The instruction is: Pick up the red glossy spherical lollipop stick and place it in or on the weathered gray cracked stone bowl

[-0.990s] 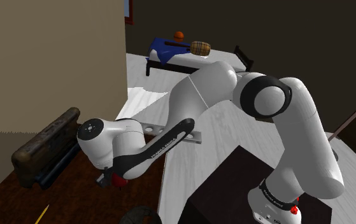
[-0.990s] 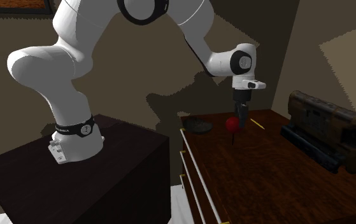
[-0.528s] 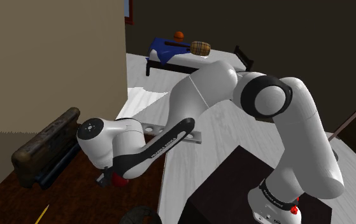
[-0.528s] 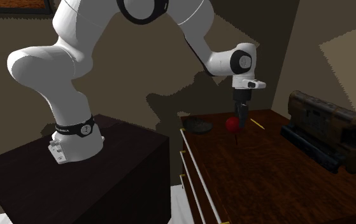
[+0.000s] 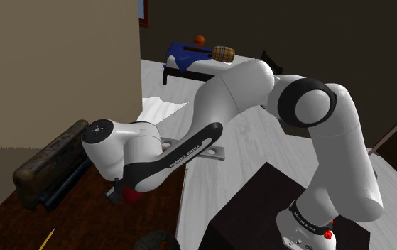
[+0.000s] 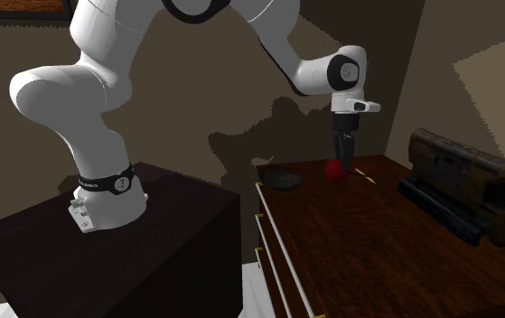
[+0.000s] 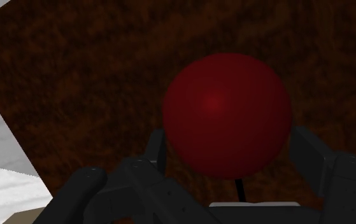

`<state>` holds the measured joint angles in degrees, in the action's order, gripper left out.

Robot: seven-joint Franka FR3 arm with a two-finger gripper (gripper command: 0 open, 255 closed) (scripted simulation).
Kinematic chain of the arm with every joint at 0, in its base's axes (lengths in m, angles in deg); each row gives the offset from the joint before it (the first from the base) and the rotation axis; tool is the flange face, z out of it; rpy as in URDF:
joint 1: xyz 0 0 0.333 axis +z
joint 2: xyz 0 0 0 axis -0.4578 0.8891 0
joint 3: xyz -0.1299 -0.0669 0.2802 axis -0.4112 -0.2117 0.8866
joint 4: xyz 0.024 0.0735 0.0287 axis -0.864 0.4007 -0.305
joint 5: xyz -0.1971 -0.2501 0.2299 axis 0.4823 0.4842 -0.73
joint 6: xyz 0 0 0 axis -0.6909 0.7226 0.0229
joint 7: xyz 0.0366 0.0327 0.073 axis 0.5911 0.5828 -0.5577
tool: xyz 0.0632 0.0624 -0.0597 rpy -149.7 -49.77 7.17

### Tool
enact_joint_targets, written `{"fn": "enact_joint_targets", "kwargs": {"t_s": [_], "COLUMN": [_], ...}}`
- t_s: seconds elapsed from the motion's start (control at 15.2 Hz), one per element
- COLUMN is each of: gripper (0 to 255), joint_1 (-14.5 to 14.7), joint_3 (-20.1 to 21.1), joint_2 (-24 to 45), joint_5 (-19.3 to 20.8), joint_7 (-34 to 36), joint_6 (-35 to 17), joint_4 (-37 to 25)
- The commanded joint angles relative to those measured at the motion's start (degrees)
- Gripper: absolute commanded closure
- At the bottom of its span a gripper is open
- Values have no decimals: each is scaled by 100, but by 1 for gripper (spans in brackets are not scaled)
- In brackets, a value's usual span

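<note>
My gripper (image 6: 341,161) points straight down over the dark wooden dresser top (image 6: 368,244). Its fingers are clamped on either side of the red ball of the lollipop (image 7: 226,108), whose thin dark stick points sideways. The dark bowl (image 6: 283,179) sits on the same top, near the ball on the second exterior view's left and apart from it; whether the stick's end clears the wood, I cannot tell.
</note>
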<state>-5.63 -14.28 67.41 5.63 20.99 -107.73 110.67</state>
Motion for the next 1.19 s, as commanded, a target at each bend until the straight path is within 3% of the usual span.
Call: {"fn": "enact_joint_targets", "kwargs": {"t_s": [0.0, 0.86, 1.12], "gripper": [255, 255, 255], "joint_1": [-26, -128, -86], "joint_3": [39, 241, 460], "joint_2": [-100, -610, -1169], "joint_5": [-56, -375, -548], "joint_7": [-49, -335, 24], "joint_6": [97, 726, 620], "joint_4": [-8, -200, 525]}}
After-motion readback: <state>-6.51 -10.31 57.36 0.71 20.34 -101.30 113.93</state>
